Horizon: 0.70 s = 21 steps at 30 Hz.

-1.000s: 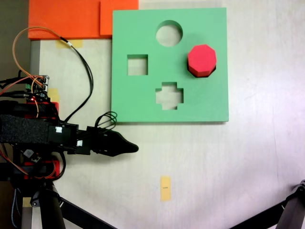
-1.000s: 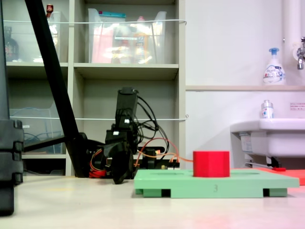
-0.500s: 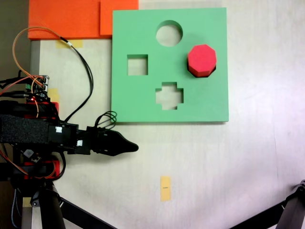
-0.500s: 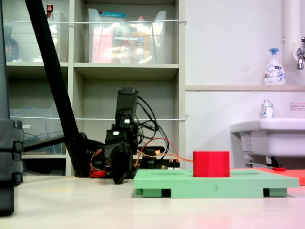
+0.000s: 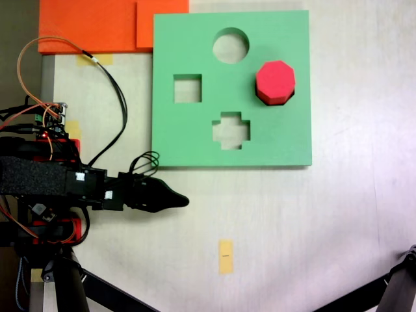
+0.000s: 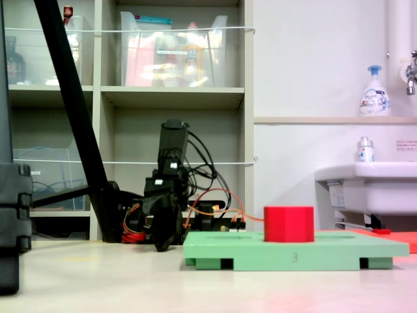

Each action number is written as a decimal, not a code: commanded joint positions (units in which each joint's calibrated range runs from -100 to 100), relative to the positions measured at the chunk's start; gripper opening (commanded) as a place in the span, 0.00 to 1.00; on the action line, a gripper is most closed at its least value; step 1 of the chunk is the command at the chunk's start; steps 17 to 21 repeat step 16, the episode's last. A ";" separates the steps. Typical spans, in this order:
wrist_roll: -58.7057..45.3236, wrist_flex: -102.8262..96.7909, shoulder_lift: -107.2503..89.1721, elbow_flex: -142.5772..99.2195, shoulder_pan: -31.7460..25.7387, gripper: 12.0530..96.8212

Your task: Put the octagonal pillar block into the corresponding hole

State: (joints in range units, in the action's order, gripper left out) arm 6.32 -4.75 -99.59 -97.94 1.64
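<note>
The octagonal pillar block (image 5: 275, 79), bright red, stands upright at the right side of the green foam board (image 5: 195, 136), where the eight-sided hole lies. The block covers that hole, and a dark gap shows along its lower left edge. From the side, the block (image 6: 288, 223) rises well above the board (image 6: 247, 251). How deep it sits I cannot tell. My gripper (image 5: 184, 202) hangs low over the table, left of and below the board, its jaws meeting in one dark point with nothing held. In the side view the gripper (image 6: 163, 242) is a dark shape left of the board.
The board also has a round cutout (image 5: 231, 45), a square one (image 5: 187, 88) and a cross-shaped one (image 5: 231, 130). Orange foam sheets (image 5: 91, 26) lie at the top left. A yellow tape mark (image 5: 225, 256) is on the table. Black tripod legs (image 5: 78, 286) and cables (image 5: 117, 104) crowd the left.
</note>
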 commanded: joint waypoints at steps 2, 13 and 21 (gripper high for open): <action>-0.59 2.29 -0.41 -2.06 -0.15 0.45; -0.59 2.29 -0.41 -2.06 -0.15 0.45; -0.59 2.29 -0.41 -2.06 -0.15 0.45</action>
